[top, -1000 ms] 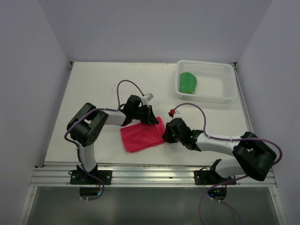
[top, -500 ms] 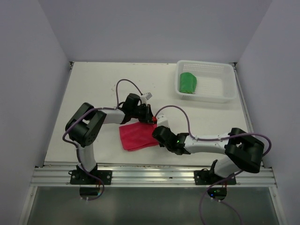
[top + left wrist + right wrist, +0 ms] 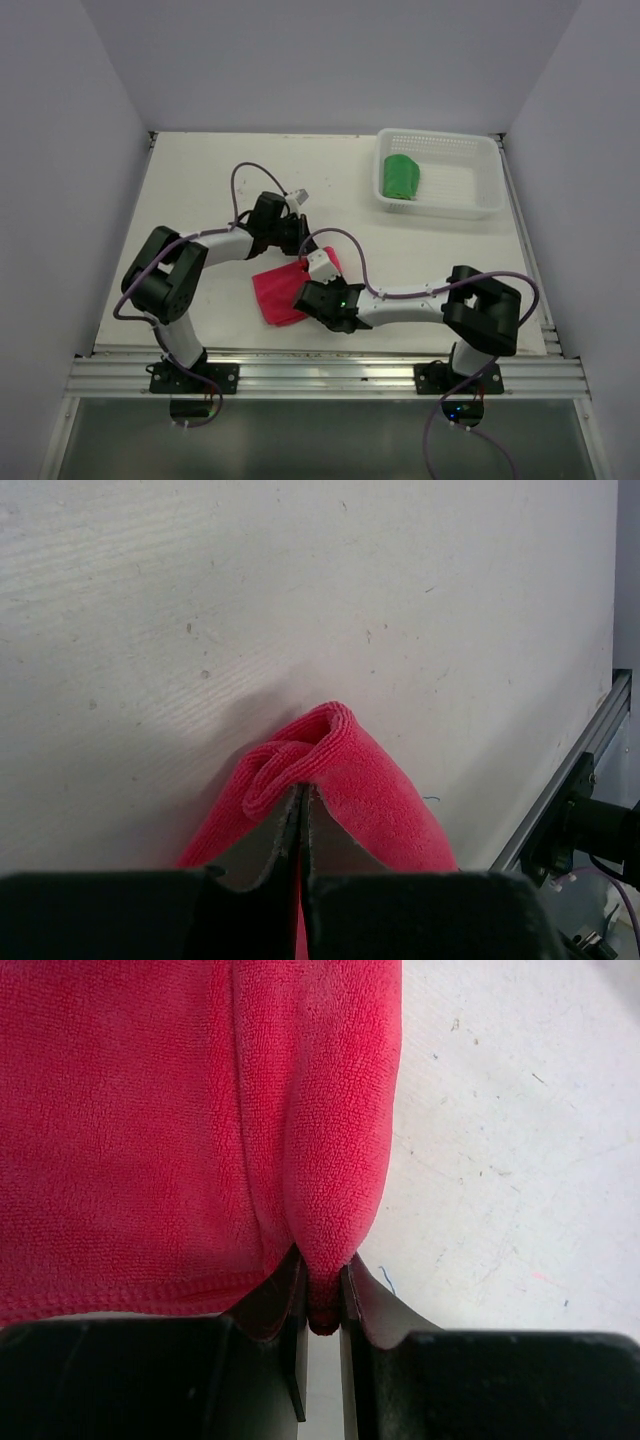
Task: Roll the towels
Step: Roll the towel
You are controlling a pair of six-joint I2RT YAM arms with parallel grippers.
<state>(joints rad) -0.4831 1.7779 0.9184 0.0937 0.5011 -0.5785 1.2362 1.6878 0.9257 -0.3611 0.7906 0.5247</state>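
The pink-red towel (image 3: 278, 292) lies on the white surface (image 3: 200, 190) in the lower middle of the top view, between the two arms, and it is partly folded over itself. The left hand (image 3: 300, 246) comes to it from the upper left and is at the upper edge of the cloth. In the left wrist view this left hand (image 3: 300, 802) has its two fingers pressed together on a thin bunched corner of the pink-red towel (image 3: 350, 780), and the cloth rises a little above the surface and throws a shadow on it. The right hand (image 3: 308, 292) reaches from the right side and lies over the right part of the towel. In the right wrist view the right hand (image 3: 322, 1295) is clamped on a thick rolled fold of the pink-red towel (image 3: 140, 1110), which fills the left and middle of that frame. The green towel (image 3: 402, 177) lies rolled in the left end of the basket (image 3: 484, 206) at the upper right, well apart from both hands.
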